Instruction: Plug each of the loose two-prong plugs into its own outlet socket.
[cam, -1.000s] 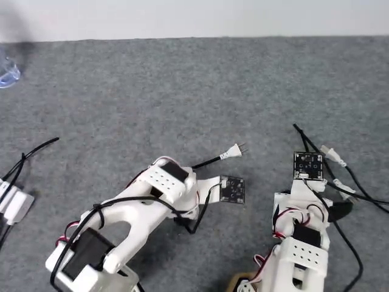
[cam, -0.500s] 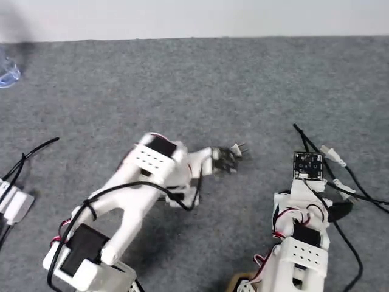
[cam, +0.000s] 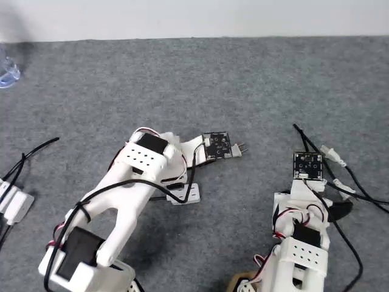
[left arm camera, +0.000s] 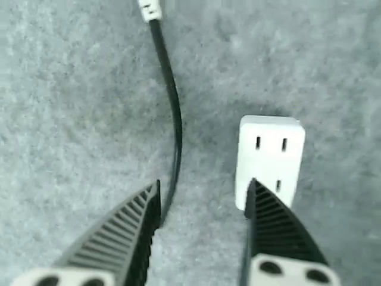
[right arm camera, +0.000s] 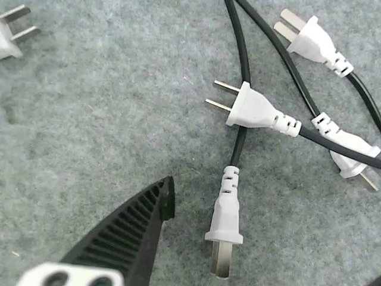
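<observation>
**Socket block and loose plugs, all unplugged**

A white socket block (left arm camera: pixel 271 156) lies flat with its slots facing up, just at one fingertip of the left pincer (left arm camera: pixel 203 185). A black cord (left arm camera: pixel 172 113) runs from the other fingertip out to a white plug (left arm camera: pixel 149 9) farther ahead. Four white two-prong plugs lie in front of the right pincer (right arm camera: pixel 268 232) with their cords crossing. The nearest plug (right arm camera: pixel 226 214) points its prongs back toward that pincer.

Count by kind
White two-prong plugs (right arm camera: pixel 250 110): five, loose. White outlet block (left arm camera: pixel 271 149): one certain, a possible second at table edge unclear. Robot arms (cam: pixel 140 176): two.
</observation>
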Controlling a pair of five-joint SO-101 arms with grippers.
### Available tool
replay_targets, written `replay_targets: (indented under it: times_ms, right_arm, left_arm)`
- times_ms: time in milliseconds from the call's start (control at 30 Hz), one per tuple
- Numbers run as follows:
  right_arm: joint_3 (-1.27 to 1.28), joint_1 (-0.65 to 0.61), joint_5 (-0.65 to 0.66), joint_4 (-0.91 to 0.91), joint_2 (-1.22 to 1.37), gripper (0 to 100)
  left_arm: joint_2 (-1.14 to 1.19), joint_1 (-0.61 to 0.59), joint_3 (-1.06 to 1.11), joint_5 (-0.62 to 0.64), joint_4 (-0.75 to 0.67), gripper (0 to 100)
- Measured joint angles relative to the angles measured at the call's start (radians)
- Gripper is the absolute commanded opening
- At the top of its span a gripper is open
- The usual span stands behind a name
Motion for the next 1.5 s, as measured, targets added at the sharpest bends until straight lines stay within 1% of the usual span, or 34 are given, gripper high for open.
replay_targets:
  times_ms: [100,200,300,367,467,567,667,767,900,1067,1167,1233,1300,1367,1500]
  right_arm:
    - [0.0,-0.006,-0.002,0.0,0.0,52.3]
    - [0.0,-0.068,0.0,0.0,0.0,52.3]
    - [0.0,-0.089,0.0,0.0,0.0,52.3]
    - [0.0,-0.091,0.0,0.0,0.0,52.3]
    - [0.0,-0.095,0.009,0.018,0.0,52.3]
    - [0.0,-0.095,0.104,0.025,0.0,52.3]
    - [0.0,-0.095,0.175,0.04,0.0,52.3]
    - [0.0,-0.095,0.186,0.072,0.0,52.3]
    - [0.006,-0.095,0.19,0.078,0.0,52.3]
    - [0.009,-0.097,0.19,0.078,-0.003,52.3]
    - [-0.005,-0.097,0.195,0.078,-0.003,52.2]
    - [-0.049,-0.115,0.198,0.103,-0.002,50.3]
    - [-0.138,-0.164,0.201,0.183,0.011,45.3]
    - [-0.264,-0.236,0.215,0.31,0.057,39.1]
    - [-0.568,-0.376,0.213,0.548,0.213,29.6]
  left_arm:
    - [-0.091,-0.002,0.049,0.071,0.086,9]
    - [-0.252,-0.04,0.087,0.132,0.186,11]
    - [-0.473,-0.127,0.14,0.216,0.213,14]
    - [-0.628,-0.195,0.204,0.278,0.192,17]
    - [-0.835,-0.264,0.358,0.368,0.109,20]
    - [-0.988,-0.305,0.545,0.402,0.014,20]
    - [-1.096,-0.344,0.692,0.41,-0.026,20]
    - [-1.165,-0.365,0.77,0.427,-0.04,20]
    - [-1.235,-0.373,0.875,0.486,-0.083,20]
    - [-1.292,-0.37,0.977,0.497,-0.144,20]
    - [-1.326,-0.37,1.003,0.497,-0.172,20]
    - [-1.344,-0.37,1.019,0.497,-0.181,20]
    - [-1.361,-0.37,1.034,0.497,-0.181,20]
    - [-1.376,-0.37,1.037,0.497,-0.181,20]
    - [-1.395,-0.37,1.062,0.5,-0.187,20]
